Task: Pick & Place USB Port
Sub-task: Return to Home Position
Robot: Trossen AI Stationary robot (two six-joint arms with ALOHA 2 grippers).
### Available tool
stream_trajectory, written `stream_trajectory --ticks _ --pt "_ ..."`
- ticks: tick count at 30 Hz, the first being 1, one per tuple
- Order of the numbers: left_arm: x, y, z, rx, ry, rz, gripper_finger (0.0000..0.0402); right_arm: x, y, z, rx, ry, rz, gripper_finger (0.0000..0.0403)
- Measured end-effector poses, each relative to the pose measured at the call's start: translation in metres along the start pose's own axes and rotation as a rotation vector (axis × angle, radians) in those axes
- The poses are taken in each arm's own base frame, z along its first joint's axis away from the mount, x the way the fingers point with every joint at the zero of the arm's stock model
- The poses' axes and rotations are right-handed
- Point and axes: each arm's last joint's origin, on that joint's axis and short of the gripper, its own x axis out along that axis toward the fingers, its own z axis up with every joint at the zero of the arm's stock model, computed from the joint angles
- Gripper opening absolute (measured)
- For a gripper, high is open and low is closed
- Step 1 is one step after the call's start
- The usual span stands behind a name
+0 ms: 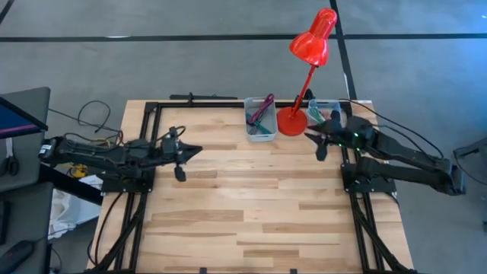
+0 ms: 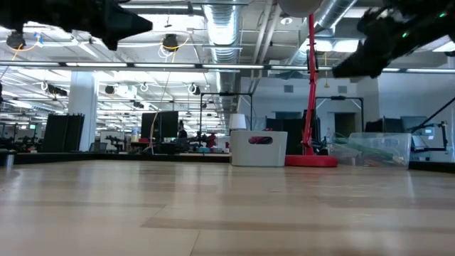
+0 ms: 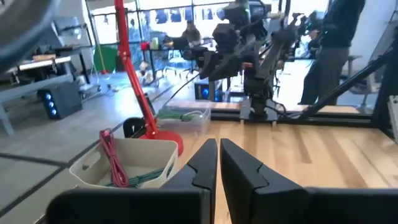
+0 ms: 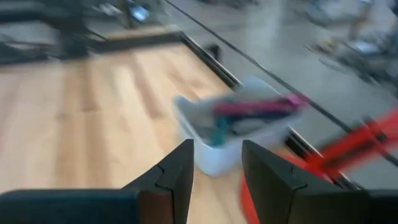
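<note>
**Lamp Strike Risk on the Way Home**

Charger cables [image 1: 261, 114] stowed in white bin [image 1: 259, 131] and transparent bin [image 1: 323, 111], flanking red lamp [image 1: 292, 120] at table's [image 1: 243, 217] far edge. Right gripper [image 4: 216, 152], fingers apart, just beside lamp base: could clip and topple it when swinging home. Left gripper [image 3: 218, 149], fingers together, well apart.

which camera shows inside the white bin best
Left wrist view: the white bin sits close, with pink cable and green cable showing inside. High view looks in from above, low view shows only its wall, right wrist view glimpses the contents.
</note>
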Motion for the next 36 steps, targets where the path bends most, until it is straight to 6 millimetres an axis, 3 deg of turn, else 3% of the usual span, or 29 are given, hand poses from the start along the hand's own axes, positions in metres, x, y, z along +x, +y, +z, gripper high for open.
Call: stream_trajectory --ticks 9,17,26,36 --pt "-0.024 -0.003 -0.010 0.065 -0.082 -0.089 0.0021 -0.033 0.029 0.005 -0.076 -0.159 0.260 0.0128" --pt "-0.039 -0.006 -0.038 0.053 -0.093 -0.142 0.0021 -0.050 0.039 0.001 -0.094 -0.198 0.363 0.0121" --pt "-0.052 -0.007 -0.049 0.060 -0.152 -0.140 0.0021 -0.048 0.042 -0.033 -0.064 -0.294 0.360 0.0120" --pt "-0.052 -0.007 -0.052 0.096 -0.141 -0.116 0.0021 -0.048 0.040 -0.053 -0.036 -0.356 0.345 0.0120"
